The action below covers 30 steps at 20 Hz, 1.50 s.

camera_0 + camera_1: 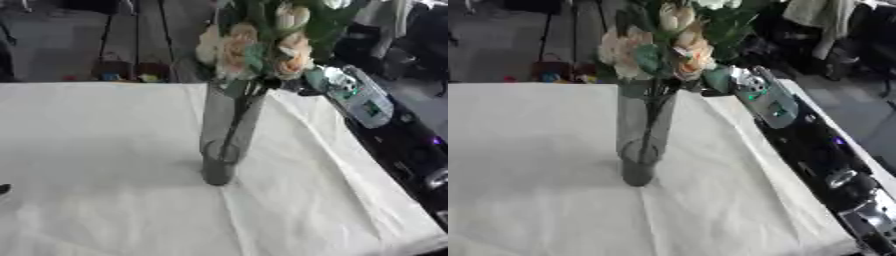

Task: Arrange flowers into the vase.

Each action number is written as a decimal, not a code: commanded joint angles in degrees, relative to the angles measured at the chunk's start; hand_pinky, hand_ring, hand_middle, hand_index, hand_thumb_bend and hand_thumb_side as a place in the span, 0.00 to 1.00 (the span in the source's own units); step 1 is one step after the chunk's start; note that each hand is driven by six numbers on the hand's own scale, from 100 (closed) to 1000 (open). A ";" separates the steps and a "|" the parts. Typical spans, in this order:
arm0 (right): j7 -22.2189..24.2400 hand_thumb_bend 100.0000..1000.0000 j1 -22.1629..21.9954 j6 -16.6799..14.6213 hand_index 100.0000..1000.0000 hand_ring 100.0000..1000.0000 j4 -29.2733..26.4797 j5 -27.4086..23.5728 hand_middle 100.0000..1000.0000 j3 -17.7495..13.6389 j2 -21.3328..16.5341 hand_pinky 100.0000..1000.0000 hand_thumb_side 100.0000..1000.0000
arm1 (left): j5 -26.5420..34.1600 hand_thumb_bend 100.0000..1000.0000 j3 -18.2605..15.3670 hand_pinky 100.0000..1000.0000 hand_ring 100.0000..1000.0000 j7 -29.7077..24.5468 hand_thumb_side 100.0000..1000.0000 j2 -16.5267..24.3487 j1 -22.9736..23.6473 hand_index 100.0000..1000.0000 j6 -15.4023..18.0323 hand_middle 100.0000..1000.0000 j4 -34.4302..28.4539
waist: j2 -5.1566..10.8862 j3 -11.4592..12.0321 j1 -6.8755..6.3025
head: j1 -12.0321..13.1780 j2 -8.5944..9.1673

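Flowers [262, 45] seated in vase [226, 135], stems down, upright mid-worktop [96, 150]; right hand [756, 95] beside blooms, likely steadying; finger state unclear; left hand unseen.

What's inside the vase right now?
Flower stems run down inside the clear vase, with the blooms and leaves above its rim. The right hand is beside the blooms. Whether it holds water cannot be told.

Flowers [262, 45] cut off at top edge; right hand [750, 82] fingers hidden behind blooms.
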<state>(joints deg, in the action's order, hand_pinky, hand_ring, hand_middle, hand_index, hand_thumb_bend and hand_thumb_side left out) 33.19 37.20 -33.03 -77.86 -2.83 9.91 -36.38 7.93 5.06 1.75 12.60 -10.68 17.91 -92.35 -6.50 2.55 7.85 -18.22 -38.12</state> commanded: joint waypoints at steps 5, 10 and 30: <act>18.78 0.23 -0.35 -18.94 1.00 1.00 -0.64 -0.34 1.00 -1.89 -2.92 1.00 0.94 | 0.05 0.91 0.06 0.70 0.95 -0.21 0.74 0.22 -0.85 0.80 0.09 0.64 -0.80 | 0.70 -0.09 -0.48 | 0.06 0.72; 18.78 0.23 -1.11 -18.94 1.00 1.00 -0.83 -0.95 1.00 -2.60 -3.36 1.00 0.93 | 0.06 0.91 0.01 0.70 0.95 -0.17 0.74 0.20 -0.87 0.80 0.06 0.64 -0.85 | 0.76 -0.17 -0.56 | 0.06 0.81; 18.78 0.17 -1.42 -18.94 1.00 1.00 0.24 -1.51 1.00 -3.86 -3.65 1.00 0.92 | 0.09 0.91 -0.14 0.70 0.95 -0.06 0.74 0.21 -0.71 0.80 0.05 0.65 -0.88 | 0.92 -0.55 -0.64 | 0.13 0.68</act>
<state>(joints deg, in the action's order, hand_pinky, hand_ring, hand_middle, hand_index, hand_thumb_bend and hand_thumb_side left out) 33.19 34.63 -33.03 -77.69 -4.59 6.99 -38.53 7.93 5.05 1.76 12.57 -10.70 17.91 -92.35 -6.36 2.12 7.60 -18.20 -37.69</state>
